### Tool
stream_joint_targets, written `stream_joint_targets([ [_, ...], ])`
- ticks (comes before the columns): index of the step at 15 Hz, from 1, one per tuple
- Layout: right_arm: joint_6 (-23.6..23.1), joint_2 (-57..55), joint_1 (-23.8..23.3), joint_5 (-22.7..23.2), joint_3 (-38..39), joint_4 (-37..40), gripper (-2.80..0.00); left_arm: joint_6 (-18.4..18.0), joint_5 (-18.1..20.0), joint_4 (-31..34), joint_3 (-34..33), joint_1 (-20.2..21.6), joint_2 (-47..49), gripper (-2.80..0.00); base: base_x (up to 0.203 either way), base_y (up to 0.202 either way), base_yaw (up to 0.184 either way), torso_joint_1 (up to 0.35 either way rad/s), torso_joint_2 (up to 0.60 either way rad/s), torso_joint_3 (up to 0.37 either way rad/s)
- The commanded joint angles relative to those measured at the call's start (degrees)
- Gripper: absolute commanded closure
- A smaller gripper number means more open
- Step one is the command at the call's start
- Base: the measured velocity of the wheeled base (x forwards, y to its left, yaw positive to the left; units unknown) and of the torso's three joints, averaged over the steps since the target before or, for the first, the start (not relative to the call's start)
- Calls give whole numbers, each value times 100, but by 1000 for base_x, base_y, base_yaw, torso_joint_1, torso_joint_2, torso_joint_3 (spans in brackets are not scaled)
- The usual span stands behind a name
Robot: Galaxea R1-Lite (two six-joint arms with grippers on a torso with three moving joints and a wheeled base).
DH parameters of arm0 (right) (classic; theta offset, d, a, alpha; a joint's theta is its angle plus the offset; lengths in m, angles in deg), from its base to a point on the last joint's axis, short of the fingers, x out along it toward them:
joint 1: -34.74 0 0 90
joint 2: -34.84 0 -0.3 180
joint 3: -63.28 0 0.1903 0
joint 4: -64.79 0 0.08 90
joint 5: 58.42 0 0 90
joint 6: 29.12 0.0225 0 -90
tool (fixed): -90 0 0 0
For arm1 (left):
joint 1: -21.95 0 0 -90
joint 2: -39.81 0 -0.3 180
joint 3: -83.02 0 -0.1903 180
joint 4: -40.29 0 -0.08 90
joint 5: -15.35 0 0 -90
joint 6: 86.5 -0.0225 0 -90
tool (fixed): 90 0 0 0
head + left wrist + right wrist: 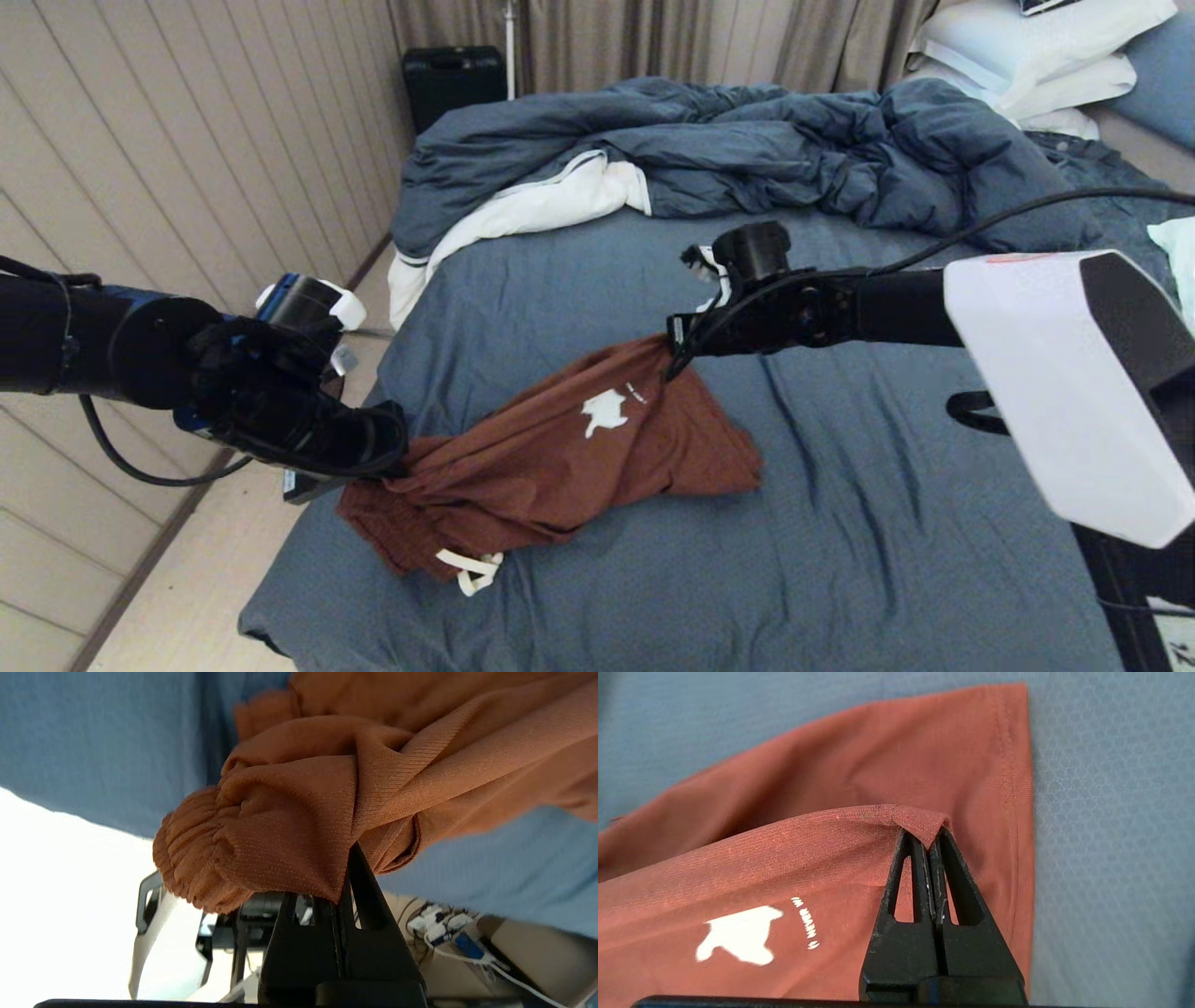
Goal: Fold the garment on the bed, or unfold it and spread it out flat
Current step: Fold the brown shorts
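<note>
The rust-brown shorts (560, 457) hang stretched between both grippers over the slate-blue bed sheet (840, 523), near the bed's left front. My left gripper (397, 457) is shut on the gathered waistband end (261, 826); in the left wrist view its jaws (343, 877) pinch the fabric. My right gripper (674, 359) is shut on a fold of the leg hem (915, 821), lifting it. The white printed mark (605, 411) faces up, also seen as the white mark (738, 933) in the right wrist view. The white drawstring (471, 567) dangles at the lower waistband edge.
A rumpled dark blue duvet (747, 149) with white lining (532, 210) lies across the bed's far half. White pillows (1027, 56) are stacked at the far right. The bed's left edge drops to the floor (187, 597) beside a panelled wall. A black case (453, 79) stands behind.
</note>
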Motion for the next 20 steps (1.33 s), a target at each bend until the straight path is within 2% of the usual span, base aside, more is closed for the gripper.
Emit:
stream_joint_targets([
  [1,36,-305,36,-88,-18,-208,0,22,7,-348,-35,173,322,0,0,0,0,0,0,0],
  [5,99,-513,27,-654,-18,-863,0,14,-14,-1430,-204,221,510,0,0,0,0,0,0,0],
  [8,158,-523,34,-813,-18,-1085,0,-7,-49,-1820,-191,217,548,0,0,0,0,0,0,0],
  [9,182,-523,36,-940,-18,-1155,0,-17,-105,-1986,-204,216,541,-280,0,0,0,0,0,0],
  [10,163,-523,36,-990,-13,-1213,-280,-44,-140,-2047,-214,216,497,-280,0,0,0,0,0,0],
  [15,172,-444,27,-973,-9,-1213,-280,-119,-149,-2103,-250,216,206,-280,0,0,0,0,0,0],
  [20,177,76,13,-981,120,-1088,-280,-231,-166,-2087,-176,321,-595,-280,0,0,0,0,0,0],
])
